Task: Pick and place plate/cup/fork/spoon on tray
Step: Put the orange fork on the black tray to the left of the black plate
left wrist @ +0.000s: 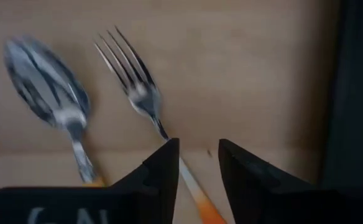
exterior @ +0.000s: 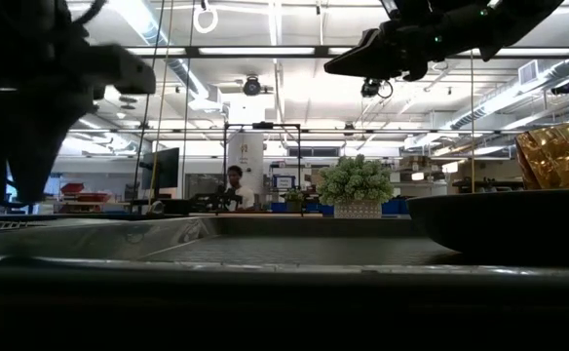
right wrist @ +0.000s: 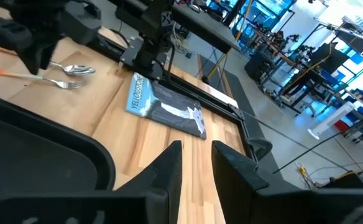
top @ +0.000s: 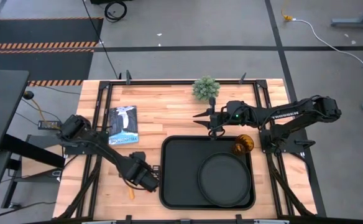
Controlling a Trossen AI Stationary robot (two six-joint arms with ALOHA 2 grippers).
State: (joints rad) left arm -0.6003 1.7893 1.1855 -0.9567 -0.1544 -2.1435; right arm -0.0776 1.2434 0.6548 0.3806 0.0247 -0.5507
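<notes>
High view: tray [top: 169, 180] lower centre holds plate [top: 224, 178] and cup [top: 242, 145]. Left end effector [left wrist: 197, 163], released, straddles the fork [left wrist: 132, 81] handle beside the spoon [left wrist: 48, 93]; thin, stiff, probably slippery, so pinch mid-handle. Right end effector [right wrist: 191, 163] hangs released.

Your low view is backlit by ceiling strip lights [exterior: 294, 51]; the arms go to silhouette. Left wrist view: spoon [left wrist: 48, 93] and fork [left wrist: 135, 87] blurred. High view evenly lit, soft shadows
</notes>
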